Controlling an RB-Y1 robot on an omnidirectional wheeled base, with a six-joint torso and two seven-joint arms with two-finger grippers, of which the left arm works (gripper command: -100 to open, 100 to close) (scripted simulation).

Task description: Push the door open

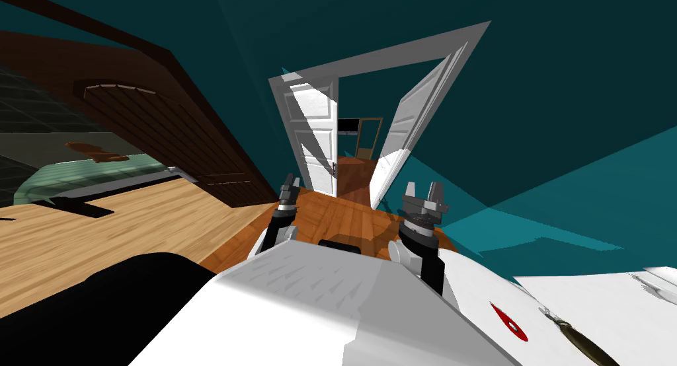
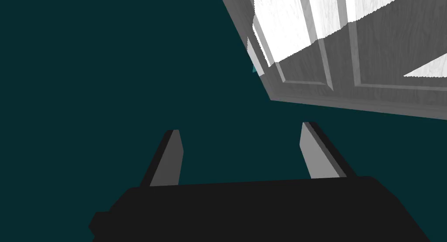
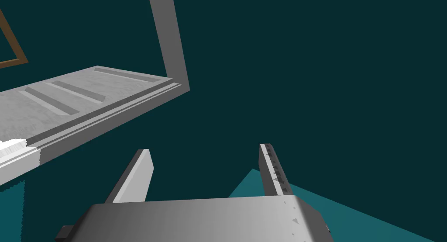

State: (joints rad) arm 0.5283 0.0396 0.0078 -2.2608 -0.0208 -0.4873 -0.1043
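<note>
A white panelled double door stands in the teal wall ahead, inside a grey frame (image 1: pixel 397 51). Its left leaf (image 1: pixel 317 134) is shut and its right leaf (image 1: pixel 403 144) stands wide, leaving a gap between them. My left gripper (image 1: pixel 289 187) is low in front of the left leaf, open and holding nothing. In the left wrist view the open gripper (image 2: pixel 240 152) points at the teal wall, apart from the door panel (image 2: pixel 349 47) beside it. My right gripper (image 1: pixel 425 193) is open near the right leaf's foot; its wrist view shows the gripper (image 3: pixel 205 169), that leaf (image 3: pixel 78 104) and the frame (image 3: pixel 168 38).
A dark wooden door stands to my left, with a green-covered thing on the wood floor (image 1: pixel 99 230) beyond it. A white surface (image 1: pixel 595 316) with a red item (image 1: pixel 509 322) is at my right. Through the gap, a wooden frame (image 1: pixel 369 137) shows.
</note>
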